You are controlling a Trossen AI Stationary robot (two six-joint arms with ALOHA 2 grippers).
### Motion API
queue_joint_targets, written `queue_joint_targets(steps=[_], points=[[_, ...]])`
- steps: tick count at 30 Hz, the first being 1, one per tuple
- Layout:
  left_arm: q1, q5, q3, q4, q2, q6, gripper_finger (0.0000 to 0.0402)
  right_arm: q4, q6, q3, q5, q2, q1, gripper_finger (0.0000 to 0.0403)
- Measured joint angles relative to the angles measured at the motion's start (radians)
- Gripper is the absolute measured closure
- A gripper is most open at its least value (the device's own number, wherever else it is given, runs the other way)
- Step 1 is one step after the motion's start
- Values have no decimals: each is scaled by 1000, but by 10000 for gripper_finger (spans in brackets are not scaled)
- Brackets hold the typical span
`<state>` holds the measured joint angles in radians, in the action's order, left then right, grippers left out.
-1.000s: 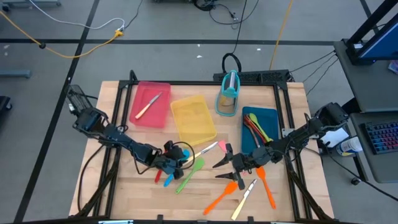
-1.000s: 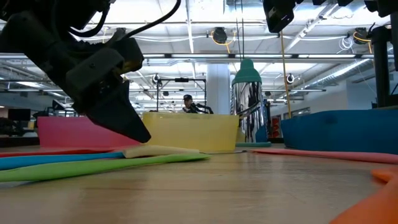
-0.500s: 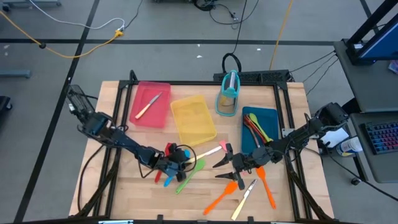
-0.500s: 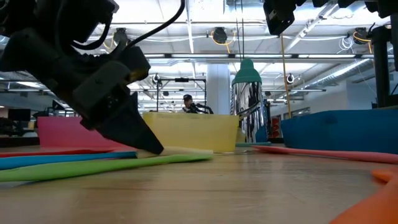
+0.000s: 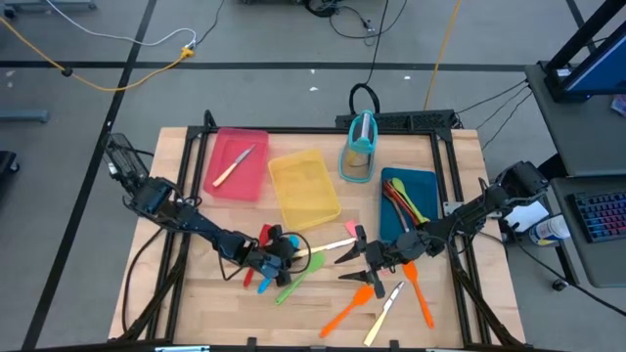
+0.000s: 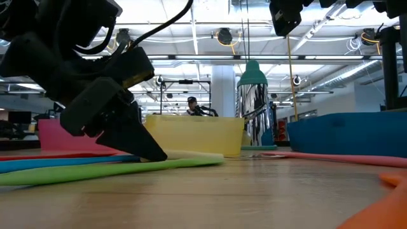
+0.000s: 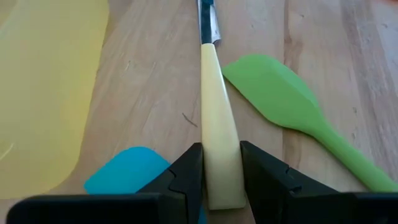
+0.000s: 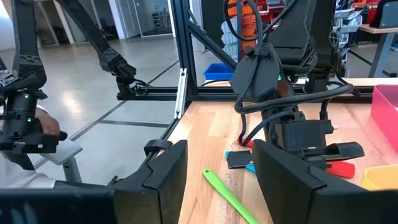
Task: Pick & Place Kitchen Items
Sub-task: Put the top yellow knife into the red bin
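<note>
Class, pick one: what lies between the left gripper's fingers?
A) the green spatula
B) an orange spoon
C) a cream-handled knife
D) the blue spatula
C: in the left wrist view the left gripper has its fingers on either side of the cream-handled knife; the green spatula lies beside it.

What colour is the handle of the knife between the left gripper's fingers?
Cream. The knife handle shows best in the left wrist view, between the left gripper fingers.

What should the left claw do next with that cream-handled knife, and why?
Probably close its fingers on it. The left gripper has its fingers still part open on both sides of the knife handle, which lies flat on the table beside the green spatula.
</note>
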<state>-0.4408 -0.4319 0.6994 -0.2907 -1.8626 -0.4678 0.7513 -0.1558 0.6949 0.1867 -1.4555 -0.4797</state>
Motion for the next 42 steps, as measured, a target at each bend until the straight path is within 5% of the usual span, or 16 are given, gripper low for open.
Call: queue_joint_targets(steps=[20,34,42], points=[[3,-10,-2,7,30,-58,317,0,0,0,0,0,0,229],[-16,-21,-3,349,404,-45,317,0,0,-7,0,0,0,229],[-47,-191,-3,625,589,-95,317,0,-67,-38,1,0,0,229]])
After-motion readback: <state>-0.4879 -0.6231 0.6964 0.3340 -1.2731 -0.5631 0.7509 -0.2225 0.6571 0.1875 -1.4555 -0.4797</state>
